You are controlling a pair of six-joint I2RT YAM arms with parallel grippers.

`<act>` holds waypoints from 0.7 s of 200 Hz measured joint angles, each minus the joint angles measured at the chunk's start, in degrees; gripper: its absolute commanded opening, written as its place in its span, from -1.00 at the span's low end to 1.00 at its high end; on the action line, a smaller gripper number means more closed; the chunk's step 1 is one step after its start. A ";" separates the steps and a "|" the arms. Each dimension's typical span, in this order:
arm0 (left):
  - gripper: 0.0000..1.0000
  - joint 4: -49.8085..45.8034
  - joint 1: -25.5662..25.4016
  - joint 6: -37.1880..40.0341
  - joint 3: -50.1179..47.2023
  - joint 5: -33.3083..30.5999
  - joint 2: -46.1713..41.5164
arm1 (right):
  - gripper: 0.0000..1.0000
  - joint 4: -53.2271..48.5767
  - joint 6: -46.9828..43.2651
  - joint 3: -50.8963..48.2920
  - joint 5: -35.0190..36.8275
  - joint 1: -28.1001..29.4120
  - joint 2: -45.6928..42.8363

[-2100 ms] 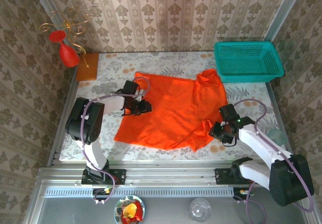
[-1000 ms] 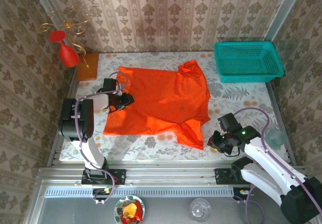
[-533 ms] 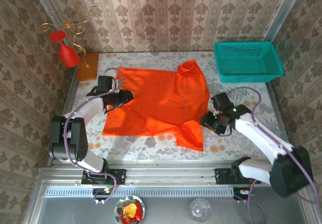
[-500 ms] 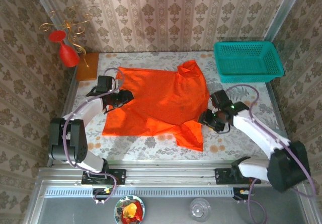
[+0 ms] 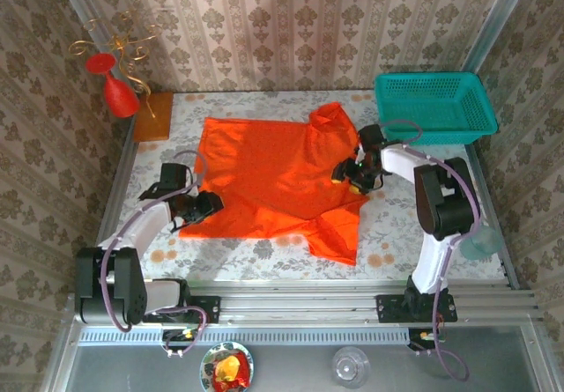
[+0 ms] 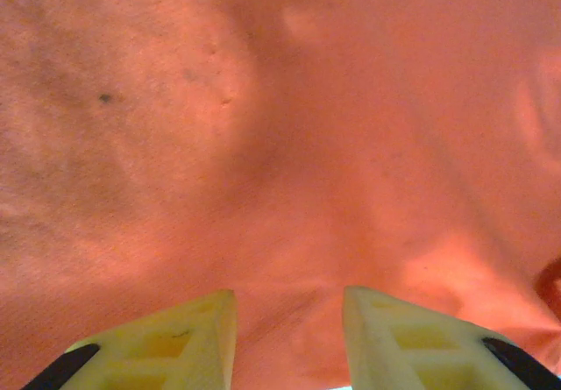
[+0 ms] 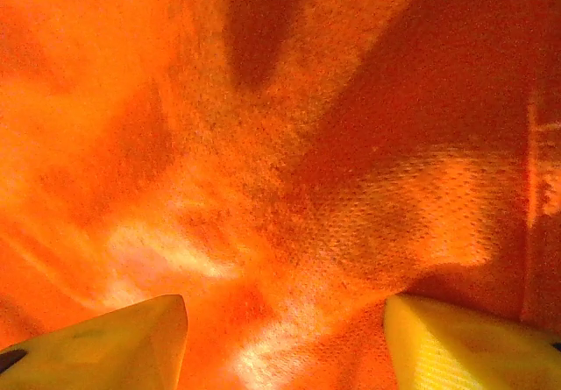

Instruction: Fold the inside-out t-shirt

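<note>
Both claws have shifted along the bright orange, soft cloth short-sleeved t-shirt, which lies much as before, spread flat in the middle of the flower-patterned table. The left gripper has risen a little and moved left, near the shirt's near-left hem corner. In its wrist view its yellow fingers are parted over the cloth. The right gripper has swung from the near sleeve up to the shirt's right edge, jaws spread wide above the fabric. A teal plastic mesh basket sits at the far right corner, and an orange-brown wooden block at the far left.
</note>
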 measured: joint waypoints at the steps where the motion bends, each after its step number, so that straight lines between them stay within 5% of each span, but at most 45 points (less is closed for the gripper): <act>1: -0.25 -0.02 0.00 0.00 -0.04 0.00 -0.07 | 0.30 -0.02 -0.04 0.24 -0.09 -0.11 0.20; 71: -0.27 -2.16 0.00 0.00 -0.81 -0.04 -1.16 | 0.30 -5.33 -4.24 22.77 -0.63 -5.01 13.11; 140: -0.62 -2.45 -4.07 -0.90 -0.90 -1.51 -0.33 | 0.30 -7.82 -5.53 5.62 -0.74 -0.07 -9.11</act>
